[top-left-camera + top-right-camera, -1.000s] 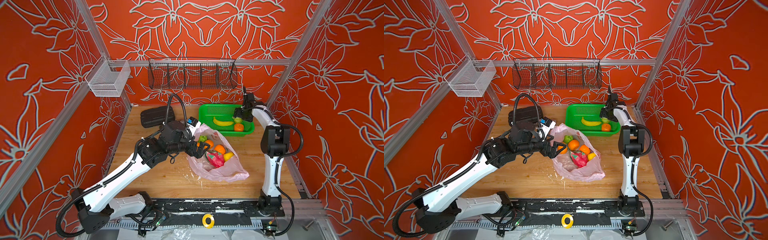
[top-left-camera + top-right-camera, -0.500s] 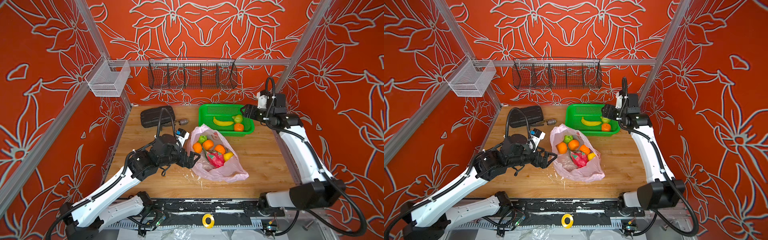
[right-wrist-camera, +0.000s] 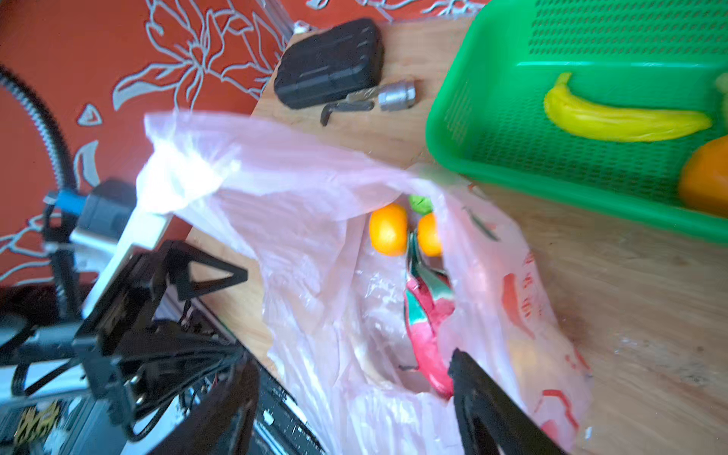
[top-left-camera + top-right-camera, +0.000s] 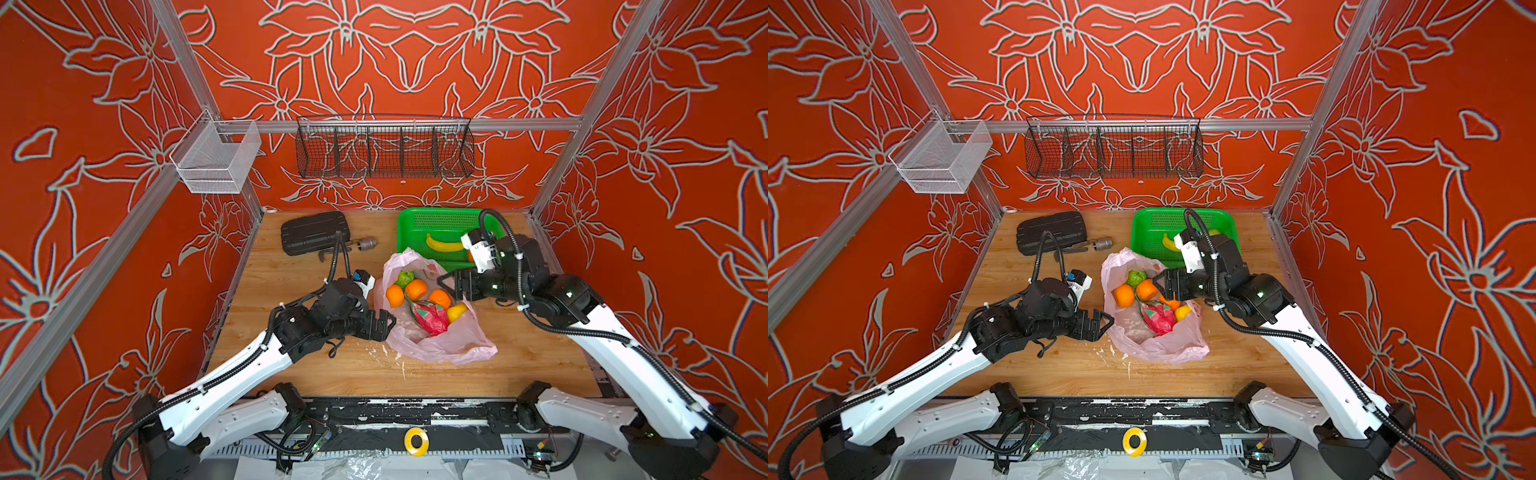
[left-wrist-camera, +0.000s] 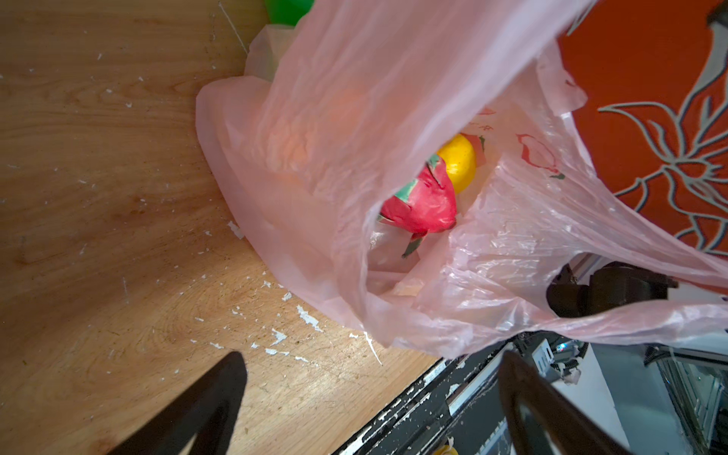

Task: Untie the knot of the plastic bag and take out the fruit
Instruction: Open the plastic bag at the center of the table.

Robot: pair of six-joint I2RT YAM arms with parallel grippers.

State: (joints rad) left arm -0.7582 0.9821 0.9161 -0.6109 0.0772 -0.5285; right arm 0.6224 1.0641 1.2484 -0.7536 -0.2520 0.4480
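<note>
Your right pincer (image 4: 444, 286) apart by orange (image 4: 439, 297): lower straight, close gently. Your left pincer (image 4: 388, 326) apart, empty: pin bag (image 4: 453, 345) rim down.

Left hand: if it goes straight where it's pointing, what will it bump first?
Probably the side of the thin pale pink plastic bag, right ahead of the open left hand, though depth is unclear.

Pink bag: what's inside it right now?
The bag lies open: three oranges, a bumpy green fruit, a dragon fruit and a yellow fruit show. Anything beneath them or under the crumpled plastic is hidden.
</note>
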